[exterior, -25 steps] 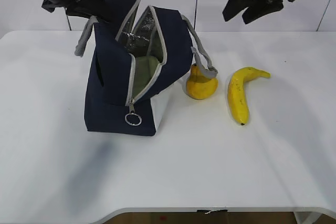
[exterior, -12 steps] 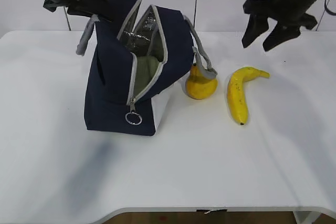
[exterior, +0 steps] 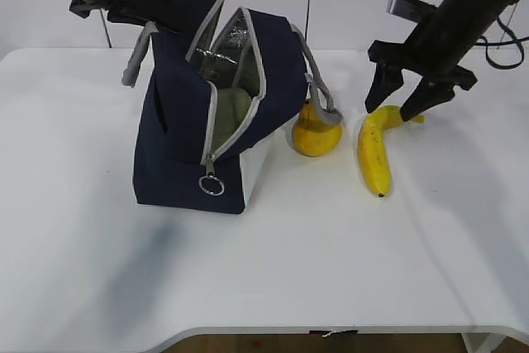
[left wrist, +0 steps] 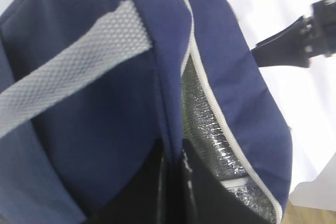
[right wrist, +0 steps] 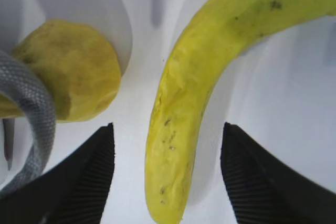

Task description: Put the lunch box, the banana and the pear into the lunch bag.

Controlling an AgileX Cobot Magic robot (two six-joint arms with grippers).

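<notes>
The navy lunch bag [exterior: 186, 146] stands open on the table, its foil lining [left wrist: 210, 124] showing. My left gripper [exterior: 161, 16] is shut on the bag's upper rim [left wrist: 173, 145] and holds that side up. Inside the bag lies the lunch box; only its sage-green lid [exterior: 230, 113] shows. The pear [exterior: 316, 130] sits just right of the bag, under a grey handle [right wrist: 37, 114]. The banana [exterior: 376, 150] lies to the right of the pear. My right gripper [exterior: 391, 110] is open, one finger on each side of the banana [right wrist: 199, 87], not touching it.
The white table [exterior: 331, 254] stretches out in front of the bag and fruit. A ring zipper pull [exterior: 211, 187] hangs at the bag's front. The pear [right wrist: 68, 72] lies close to my right gripper's left finger [right wrist: 89, 177].
My right gripper has come down from high above the table to the banana's upper end and opened a little wider. The left gripper and the bag have stayed put.
</notes>
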